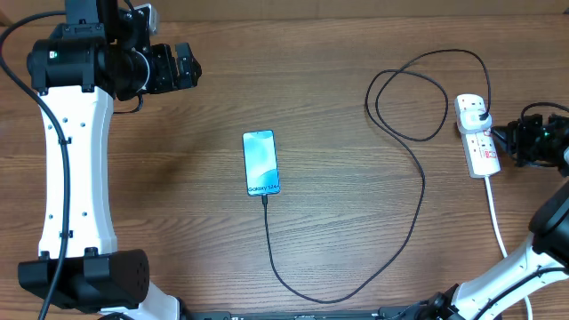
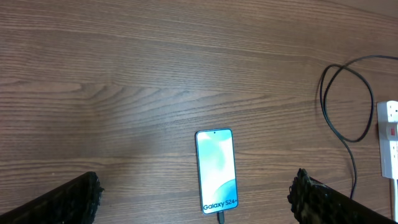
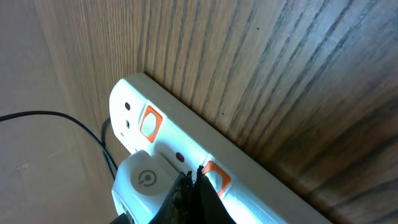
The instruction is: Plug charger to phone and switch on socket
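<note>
The phone (image 1: 260,163) lies flat mid-table, its light blue screen up, with the charger's (image 1: 418,191) small tip in its near end. The thin black cable loops right and back to a plug (image 1: 477,110) seated in the white socket (image 1: 485,153). My right gripper (image 1: 509,142) is shut, and its tips (image 3: 191,177) rest against an orange-framed switch (image 3: 217,176) on the socket (image 3: 261,186), beside the white plug body (image 3: 144,182). My left gripper (image 1: 190,68) hangs open at the far left, well above and apart from the phone (image 2: 217,169), with nothing between its fingers (image 2: 74,198).
The socket's thick white cord (image 1: 498,222) runs toward the table's near right corner. A second orange switch (image 3: 149,121) sits further along the strip. The cable's loop (image 2: 341,102) lies between the phone and the socket. The left arm's white links stand along the left side.
</note>
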You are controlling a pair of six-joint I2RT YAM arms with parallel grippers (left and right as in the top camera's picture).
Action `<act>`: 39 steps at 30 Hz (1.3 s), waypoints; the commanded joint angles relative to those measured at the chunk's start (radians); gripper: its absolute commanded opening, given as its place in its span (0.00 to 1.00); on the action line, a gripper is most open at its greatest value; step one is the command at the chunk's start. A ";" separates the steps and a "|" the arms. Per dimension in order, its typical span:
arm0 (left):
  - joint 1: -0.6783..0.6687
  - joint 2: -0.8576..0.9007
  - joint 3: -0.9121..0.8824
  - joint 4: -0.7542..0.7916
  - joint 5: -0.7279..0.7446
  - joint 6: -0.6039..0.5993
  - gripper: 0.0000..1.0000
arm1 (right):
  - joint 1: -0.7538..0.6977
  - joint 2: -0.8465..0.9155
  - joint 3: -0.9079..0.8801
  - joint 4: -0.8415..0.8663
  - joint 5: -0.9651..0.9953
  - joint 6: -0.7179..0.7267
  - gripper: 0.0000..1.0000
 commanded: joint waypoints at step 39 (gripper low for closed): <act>-0.004 0.005 0.009 0.002 -0.007 -0.002 1.00 | 0.174 0.026 -0.047 -0.097 0.077 -0.045 0.04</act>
